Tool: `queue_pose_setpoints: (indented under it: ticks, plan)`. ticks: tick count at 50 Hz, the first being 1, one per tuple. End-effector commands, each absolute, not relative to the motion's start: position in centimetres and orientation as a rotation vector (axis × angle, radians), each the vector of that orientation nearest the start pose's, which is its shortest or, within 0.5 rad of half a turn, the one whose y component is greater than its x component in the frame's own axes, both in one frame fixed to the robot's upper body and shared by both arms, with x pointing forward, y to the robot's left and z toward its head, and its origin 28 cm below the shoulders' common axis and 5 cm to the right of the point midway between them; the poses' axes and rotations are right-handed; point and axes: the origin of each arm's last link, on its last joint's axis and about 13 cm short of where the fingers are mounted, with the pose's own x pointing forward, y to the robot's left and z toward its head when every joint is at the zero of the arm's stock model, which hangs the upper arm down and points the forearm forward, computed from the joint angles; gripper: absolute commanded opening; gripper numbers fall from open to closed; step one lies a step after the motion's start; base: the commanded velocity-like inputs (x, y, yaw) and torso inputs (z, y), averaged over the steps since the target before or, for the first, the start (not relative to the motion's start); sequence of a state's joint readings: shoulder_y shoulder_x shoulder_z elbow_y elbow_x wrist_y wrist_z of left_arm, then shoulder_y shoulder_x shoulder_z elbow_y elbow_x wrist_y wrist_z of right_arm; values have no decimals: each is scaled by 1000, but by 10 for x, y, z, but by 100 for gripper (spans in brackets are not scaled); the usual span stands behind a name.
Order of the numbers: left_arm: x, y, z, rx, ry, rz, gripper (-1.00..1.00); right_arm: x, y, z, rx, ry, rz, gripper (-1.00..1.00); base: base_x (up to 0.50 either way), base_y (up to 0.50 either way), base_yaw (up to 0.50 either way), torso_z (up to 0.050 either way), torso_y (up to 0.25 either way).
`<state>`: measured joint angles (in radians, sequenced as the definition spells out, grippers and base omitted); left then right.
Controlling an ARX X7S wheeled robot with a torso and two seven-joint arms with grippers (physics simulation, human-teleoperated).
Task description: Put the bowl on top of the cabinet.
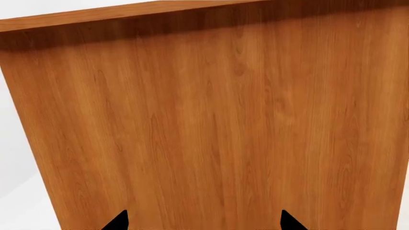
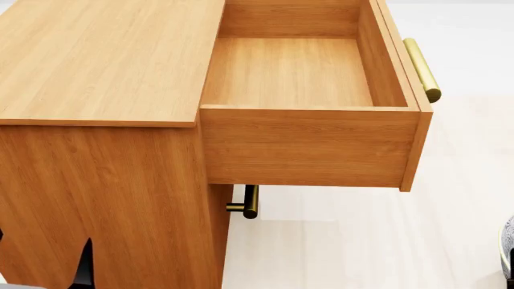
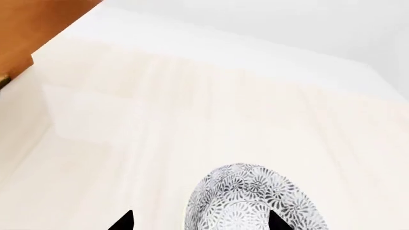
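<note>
The cabinet is orange-brown wood with a flat top, and its top drawer is pulled out and empty. My left gripper is open, close to the cabinet's side panel, with nothing between its fingers. One dark fingertip shows low against that panel in the head view. The white bowl with fine grey speckles lies on the pale floor. My right gripper is open beside it, one fingertip in front of the bowl and the other over bare floor. A sliver of the bowl shows at the head view's right edge.
The open drawer's brass bar handle juts out to the right. A lower drawer's handle sticks out beneath the open drawer. Pale floor stretches between the cabinet and the bowl. A cabinet corner shows in the right wrist view.
</note>
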<state>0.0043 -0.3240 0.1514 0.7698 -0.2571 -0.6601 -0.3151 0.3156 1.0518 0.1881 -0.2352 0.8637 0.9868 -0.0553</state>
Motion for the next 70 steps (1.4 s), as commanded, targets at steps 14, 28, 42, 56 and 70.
queue_pose_setpoints:
  ticks: [14, 28, 42, 56, 70]
  plan:
    - [172, 215, 121, 120, -59, -12, 100, 233, -316, 187, -150, 460, -42, 100, 0, 0, 0, 0, 0]
    - [171, 214, 121, 130, -69, -17, 100, 237, -319, 170, -151, 505, -60, 100, 0, 0, 0, 0, 0]
    - [168, 218, 119, 120, -65, -19, 100, 256, -308, 132, -151, 594, -29, 100, 0, 0, 0, 0, 0]
    - [170, 219, 115, 118, -55, -17, 100, 264, -309, 111, -160, 645, -19, 100, 0, 0, 0, 0, 0]
    - [169, 219, 114, 116, -53, -20, 100, 256, -315, 101, -160, 677, -51, 100, 0, 0, 0, 0, 0]
